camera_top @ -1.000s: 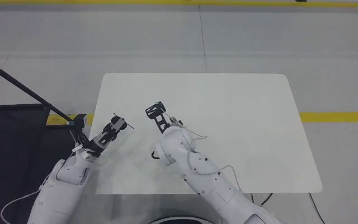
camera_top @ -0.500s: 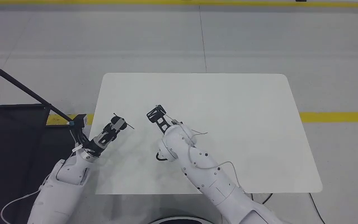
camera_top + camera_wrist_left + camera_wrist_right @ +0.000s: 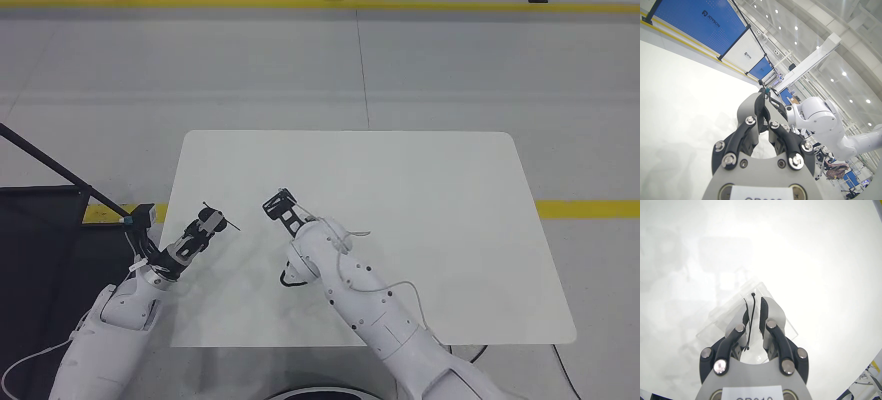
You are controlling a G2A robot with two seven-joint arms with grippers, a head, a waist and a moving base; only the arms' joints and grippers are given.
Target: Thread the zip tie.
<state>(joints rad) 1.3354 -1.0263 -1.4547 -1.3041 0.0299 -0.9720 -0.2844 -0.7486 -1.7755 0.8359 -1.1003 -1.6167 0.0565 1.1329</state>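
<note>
Near the table's left edge my left gripper (image 3: 213, 222) (image 3: 762, 94) is shut, and a thin black zip tie (image 3: 231, 225) sticks out crosswise from its tips. A little to its right, my right gripper (image 3: 279, 203) (image 3: 754, 306) stands open over a clear plastic tray (image 3: 719, 317). Two black zip ties lie in that tray. One zip tie (image 3: 752, 313) runs lengthwise between the open fingers with its head at the far end. The other zip tie (image 3: 746, 308) is partly hidden by one finger. Whether the fingers touch them I cannot tell.
The white table (image 3: 430, 220) is bare across its right half and far side. A black cloth (image 3: 40, 230) and a slanted black rod (image 3: 60, 170) stand off the left edge. The right arm's wrist (image 3: 815, 115) hangs close beside my left gripper.
The right arm has shifted a little to the right and its gripper has turned slightly and settled nearer. The left arm has kept still.
</note>
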